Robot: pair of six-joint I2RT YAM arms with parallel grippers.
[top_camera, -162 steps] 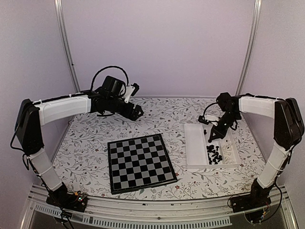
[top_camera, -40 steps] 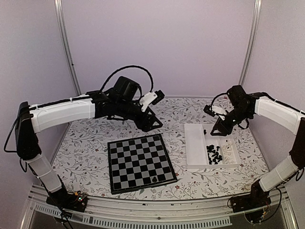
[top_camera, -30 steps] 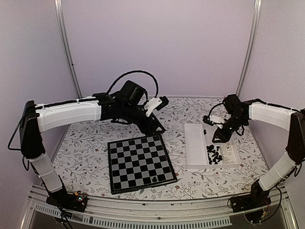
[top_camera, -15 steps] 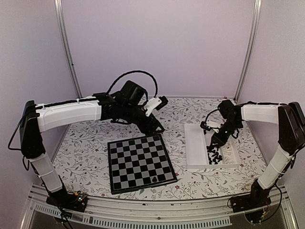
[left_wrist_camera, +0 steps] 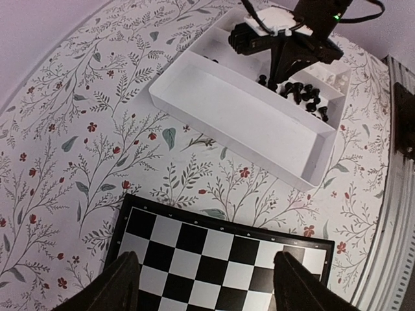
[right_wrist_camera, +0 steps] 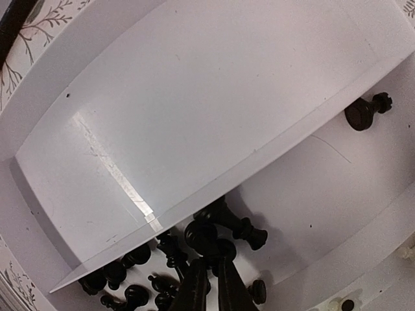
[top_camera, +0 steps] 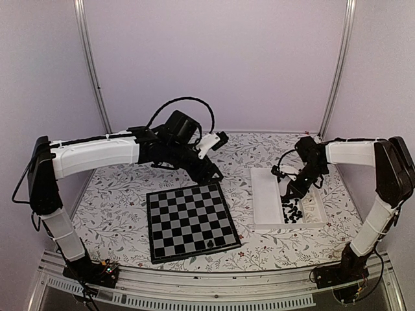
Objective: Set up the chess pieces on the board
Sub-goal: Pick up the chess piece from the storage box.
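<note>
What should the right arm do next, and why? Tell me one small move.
Probably lift straight up: the right gripper looks shut on a black piece in the tray, other pieces crowd close around it, and the board holds only one piece so far.

my two arms wear smooth white shells, the left arm [top_camera: 97,152] and the right arm [top_camera: 353,150] alike, with bulky black joints [top_camera: 39,178] at the bends and black bases [top_camera: 91,269] at the near edge. a thin black cable [top_camera: 185,98] makes a loop over my left wrist. my left gripper [left_wrist_camera: 209,285] has blunt dark fingers [left_wrist_camera: 123,285]; my right gripper [right_wrist_camera: 209,285] has slim dark ones and a small green light [left_wrist_camera: 335,16] behind them.
</note>
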